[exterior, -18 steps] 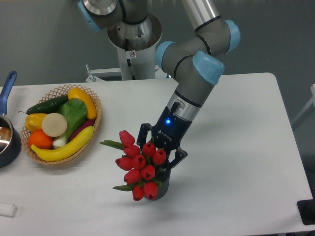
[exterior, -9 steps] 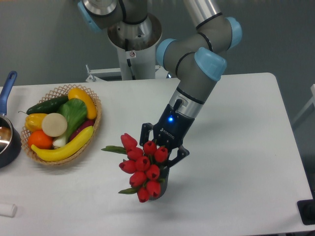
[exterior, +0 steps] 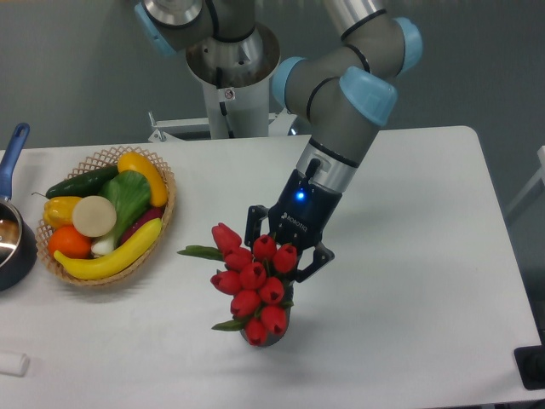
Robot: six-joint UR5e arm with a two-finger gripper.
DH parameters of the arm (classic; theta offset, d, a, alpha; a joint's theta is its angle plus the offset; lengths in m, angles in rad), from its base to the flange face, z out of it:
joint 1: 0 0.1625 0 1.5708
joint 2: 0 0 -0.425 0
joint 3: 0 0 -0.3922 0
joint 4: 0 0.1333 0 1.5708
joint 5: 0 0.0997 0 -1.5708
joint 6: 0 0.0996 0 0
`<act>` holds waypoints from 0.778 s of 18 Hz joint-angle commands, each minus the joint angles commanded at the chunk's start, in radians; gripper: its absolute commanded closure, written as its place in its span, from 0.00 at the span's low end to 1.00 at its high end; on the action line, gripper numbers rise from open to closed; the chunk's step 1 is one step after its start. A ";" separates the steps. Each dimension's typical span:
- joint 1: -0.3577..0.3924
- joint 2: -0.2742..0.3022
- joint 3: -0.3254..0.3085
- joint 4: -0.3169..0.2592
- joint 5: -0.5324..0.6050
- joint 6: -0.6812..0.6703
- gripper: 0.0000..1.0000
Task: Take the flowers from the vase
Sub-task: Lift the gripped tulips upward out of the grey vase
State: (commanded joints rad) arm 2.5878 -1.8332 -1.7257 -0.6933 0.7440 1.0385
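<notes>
1 bunch of flowers (exterior: 254, 286) pinched in the tool (exterior: 288, 263), still seated in the vase (exterior: 266, 333).

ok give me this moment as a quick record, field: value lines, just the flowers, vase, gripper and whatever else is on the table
flowers: red tulip bunch, buds leaning toward the camera, stems hidden
vase: dark vase, only its lower part shows beneath the buds, standing on the white table
gripper: gripper, directly behind the bunch, fingers either side of it; closure hidden by the buds
left side: wicker basket of fruit and vegetables
far left edge: blue-handled pot, partly out of frame
task state: flowers not clear of the vase
</notes>
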 joint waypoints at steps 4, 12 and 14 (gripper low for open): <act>0.003 0.048 0.006 0.000 -0.014 -0.046 0.53; 0.002 0.080 0.069 0.000 -0.055 -0.156 0.53; 0.002 0.081 0.089 0.000 -0.058 -0.181 0.53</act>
State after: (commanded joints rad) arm 2.5894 -1.7518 -1.6369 -0.6934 0.6857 0.8576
